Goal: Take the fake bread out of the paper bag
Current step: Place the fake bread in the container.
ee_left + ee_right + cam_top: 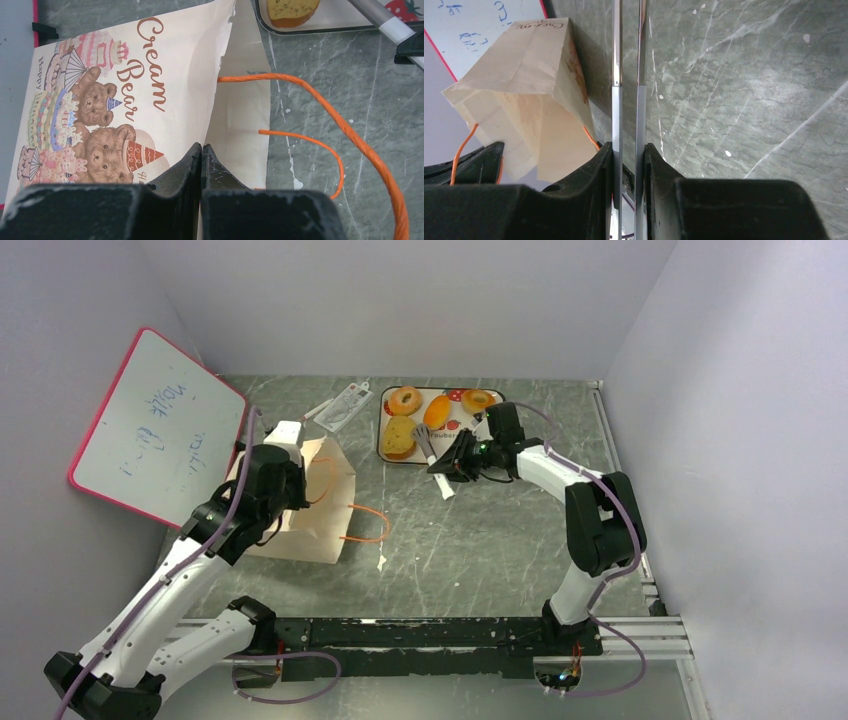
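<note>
Near edge first. The left claw (201, 156) is pinched tight, and in its wrist view the edge of the paper bag (318, 502) runs in between the tips, so I take it to be gripping the paper. The bag sits at 9 o'clock on the tabletop (490, 540), tipped on its side as far as I can tell. Its orange handles (272, 76) trail toward the middle.

Further in, just past centre toward 12 o'clock, the right claw (452, 464) is narrowed onto a pair of metal tongs (616, 75). Both blades are squeezed between its fingers, and I can see nothing in the tong tips.

Far side, 12 o'clock: the fake bread (400, 437), four pieces, sits on a white tray (382, 425). There are two rings, an oval and a bun. It lies just beyond the right claw and well apart from the left claw and the bag.

Judgement: the emptying looks finished or nearly so (I cannot see into the bag's mouth from here). The next move calls for checking the mouth. If nothing is inside, let go of the bag and set the tongs down.
</note>
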Available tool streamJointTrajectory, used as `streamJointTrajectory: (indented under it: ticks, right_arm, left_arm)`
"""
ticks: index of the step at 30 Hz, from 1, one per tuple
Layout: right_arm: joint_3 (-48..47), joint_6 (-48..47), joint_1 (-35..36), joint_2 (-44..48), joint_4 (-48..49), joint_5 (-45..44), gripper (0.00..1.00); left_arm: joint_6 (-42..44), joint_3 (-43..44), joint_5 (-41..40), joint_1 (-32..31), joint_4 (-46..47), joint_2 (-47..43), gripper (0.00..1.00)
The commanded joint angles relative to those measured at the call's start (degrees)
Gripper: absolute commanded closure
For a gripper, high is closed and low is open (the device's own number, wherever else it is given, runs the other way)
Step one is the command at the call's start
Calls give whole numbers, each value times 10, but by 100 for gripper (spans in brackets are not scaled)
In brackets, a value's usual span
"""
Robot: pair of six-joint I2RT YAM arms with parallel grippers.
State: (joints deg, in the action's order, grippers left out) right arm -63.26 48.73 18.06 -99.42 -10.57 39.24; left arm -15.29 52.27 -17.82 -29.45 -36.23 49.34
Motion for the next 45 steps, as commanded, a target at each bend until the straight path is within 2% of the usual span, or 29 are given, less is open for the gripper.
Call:
streamJointTrajectory:
  ticks: [1,7,12,33,39,45]
  right_arm:
    - [-13,-4,-4,-6,3,5,83]
    - [-8,-1,-6,-2,5,0,70]
    - [-1,0,-8,4,7,-1,67]
    - [27,-11,-18,42,-6,-10,64]
    - [42,-30,-18,92,-32,-25,64]
    - [79,-47,-17,172,-70,-31,65]
  left_arm:
    - [-11,-1,1,3,14,-16,93]
    - [-16,-3,0,3,10,-24,93]
    - [-14,-2,4,3,11,-26,93]
    - [15,-6,35,3,10,-38,93]
    - [29,-13,58,3,18,-42,93]
    - [57,-23,132,3,34,-53,93]
